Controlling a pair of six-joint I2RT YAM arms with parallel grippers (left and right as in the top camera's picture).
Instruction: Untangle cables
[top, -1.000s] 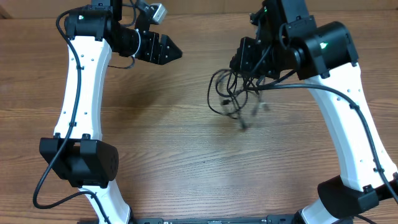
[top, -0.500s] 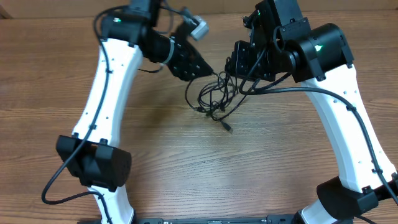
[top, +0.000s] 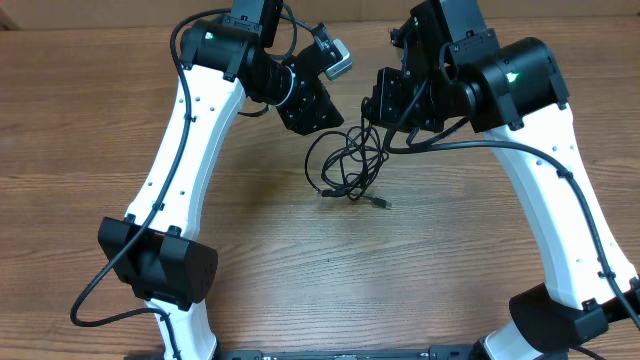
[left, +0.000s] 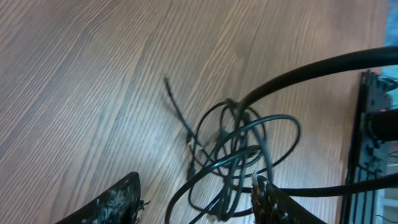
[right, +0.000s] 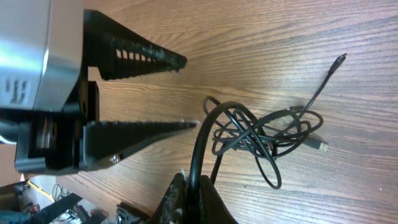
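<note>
The cables (top: 346, 166) are a loose knot of thin black cords hanging above the wooden table (top: 250, 230), with one plug end (top: 383, 203) sticking out. My right gripper (right: 194, 190) is shut on one black strand that runs up from the knot (right: 267, 134); overhead it is just right of the knot's top (top: 378, 112). My left gripper (left: 196, 186) is open, its two fingers either side of the near edge of the knot (left: 239, 155). Overhead it hovers at the knot's upper left (top: 322, 115). It also shows in the right wrist view (right: 140, 93).
Both white arms lean in over the far middle of the table. The left arm's base (top: 160, 265) and the right arm's base (top: 555, 315) stand near the front edge. A black frame (left: 373, 137) runs along the table's side.
My left arm has swung right and in, bringing its open gripper to the cables. The bundle has shifted left and still hangs above the table. The right gripper keeps its hold.
</note>
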